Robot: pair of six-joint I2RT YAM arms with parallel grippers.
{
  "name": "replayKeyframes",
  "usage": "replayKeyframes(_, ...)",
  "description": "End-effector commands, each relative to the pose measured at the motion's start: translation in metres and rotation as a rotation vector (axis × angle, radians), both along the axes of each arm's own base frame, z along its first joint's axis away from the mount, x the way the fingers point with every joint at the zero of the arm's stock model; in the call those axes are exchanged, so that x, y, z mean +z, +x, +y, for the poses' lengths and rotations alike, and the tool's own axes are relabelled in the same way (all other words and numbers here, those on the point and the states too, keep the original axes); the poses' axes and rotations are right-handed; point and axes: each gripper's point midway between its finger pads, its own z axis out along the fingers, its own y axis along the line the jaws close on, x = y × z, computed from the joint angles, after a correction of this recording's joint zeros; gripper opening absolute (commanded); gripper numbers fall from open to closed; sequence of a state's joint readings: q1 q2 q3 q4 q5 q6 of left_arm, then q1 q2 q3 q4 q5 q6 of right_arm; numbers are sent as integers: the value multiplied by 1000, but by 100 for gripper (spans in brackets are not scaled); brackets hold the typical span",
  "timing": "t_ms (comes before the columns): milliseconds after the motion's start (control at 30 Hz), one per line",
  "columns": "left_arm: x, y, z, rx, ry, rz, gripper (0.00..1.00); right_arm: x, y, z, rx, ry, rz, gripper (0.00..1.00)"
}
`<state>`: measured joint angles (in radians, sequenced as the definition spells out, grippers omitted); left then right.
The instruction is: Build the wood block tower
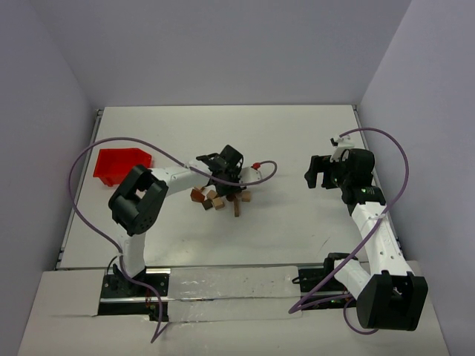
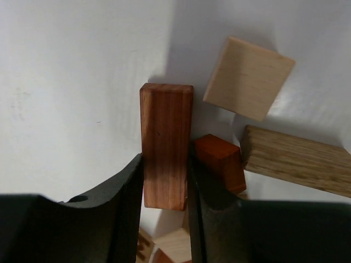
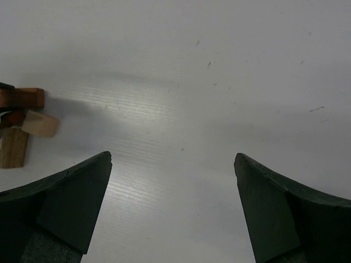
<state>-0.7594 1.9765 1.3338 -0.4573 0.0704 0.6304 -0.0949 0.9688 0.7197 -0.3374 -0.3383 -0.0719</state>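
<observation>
Left gripper clamps one reddish-brown wooden bar across its narrow width, likely to lift it from the loose wood blocks mid-way across the white table; no tower stands yet. Right gripper gapes empty, well apart, presumably keeping clear. Beside the bar: one pale tan square block, one orange-red cube, one oak-coloured bar; others hidden

Soft, even light fills the overhead view. The white table is bright without hot spots, my arms throw faint shadows, and the shiny strip at the near edge catches pale glare. In my left wrist view the reddish-brown bar is sharp, its grain showing. Grey shadow covers the right side, and my left fingers look nearly black. In my right wrist view a pale sheen bands the tabletop. My right fingers are dark and soft-edged, and the wood blocks are slightly blurred.
</observation>
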Motion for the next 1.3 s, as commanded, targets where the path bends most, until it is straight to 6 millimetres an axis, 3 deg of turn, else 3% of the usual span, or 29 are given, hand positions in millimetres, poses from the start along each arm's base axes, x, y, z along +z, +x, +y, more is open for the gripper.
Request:
replayKeyframes(0, -6, -39, -11, 6, -37, 93, 0, 24, 8, -2, 1, -4, -65, 100)
replayKeyframes(300, 1, -94, -20, 1, -54, 200, 0, 25, 7, -1, 3, -3, -66, 100)
replayKeyframes(400, 6, -97, -20, 15, -55, 207, 0, 25, 7, -1, 5, -2, -66, 100)
replayKeyframes(567, 34, -66, -21, 61, -70, 136, 0, 24, 7, -1, 6, -1, -64, 100)
replayKeyframes(700, 67, -26, -22, 75, -99, 96, 0, 25, 7, -1, 7, -2, -67, 100)
replayKeyframes(800, 78, 19, 0, 118, -95, 35, 0, 24, 7, 0, 10, -1, -64, 100)
replayKeyframes(1000, 64, 73, 49, 196, -33, -11, 0, 25, 7, -1, 4, -4, -67, 100)
replayKeyframes(1133, 49, 87, 87, 315, 0, -5, 0, 26, 7, -2, 4, -6, -68, 100)
replayKeyframes(1267, 39, 82, 112, 455, -6, 19, 0, 26, 7, -1, 8, -2, -71, 100)
